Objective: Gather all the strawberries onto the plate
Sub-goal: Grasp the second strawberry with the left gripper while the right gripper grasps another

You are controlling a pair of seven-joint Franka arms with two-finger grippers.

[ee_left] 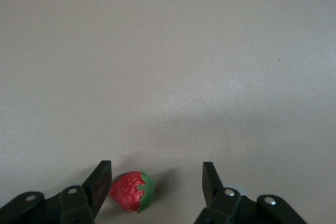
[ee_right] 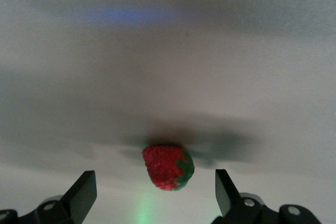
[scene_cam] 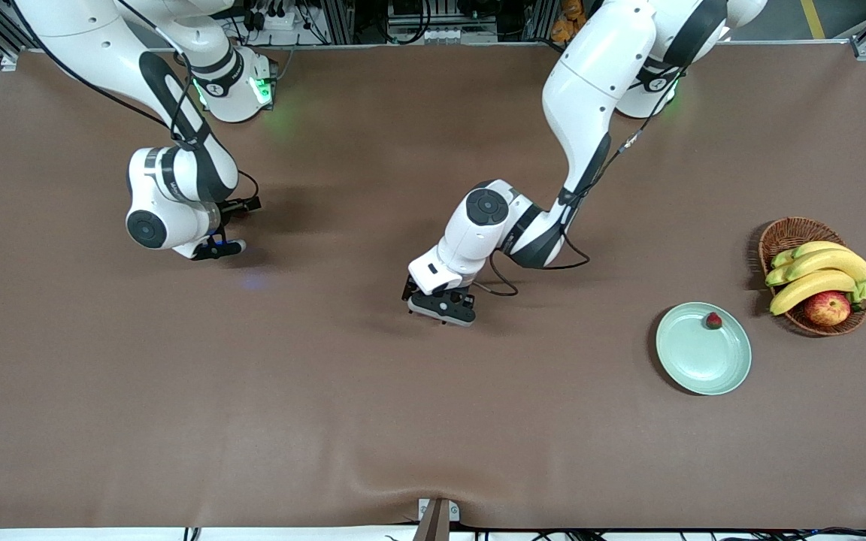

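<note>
**Two berries bracketed, one already on the plate**

The left gripper [scene_cam: 442, 304] is down at the tabletop [scene_cam: 328, 421] near the middle. Its wrist view shows a strawberry [ee_left: 131, 191] lying on the cloth between parted fingers [ee_left: 100, 182], touching or nearly touching one finger, with a clear gap to the other. Nothing is gripped yet. To do this well, the fingers should close gently and evenly; because the berry sits off-centre, it will likely be nudged sideways before both fingers meet it, so a slow squeeze low on the fruit looks safest. Then lift straight up before carrying it toward the plate.

The right gripper [scene_cam: 216, 248] is low over the tabletop toward the right arm's end. It is wide open, with another strawberry [ee_right: 168, 167] lying roughly centred between its fingers and untouched.

The plate [scene_cam: 692, 368], pale green, sits toward the left arm's end and already holds one strawberry [scene_cam: 713, 321] close to its rim. Just beside it, a wicker basket [scene_cam: 782, 234] holds bananas [scene_cam: 820, 272] and an apple [scene_cam: 827, 307].

The surface is a plain brown cloth, smooth apart from a slight wrinkle at the edge nearest the camera. Along the edge where the arm bases stand there are metal framing and cables.
</note>
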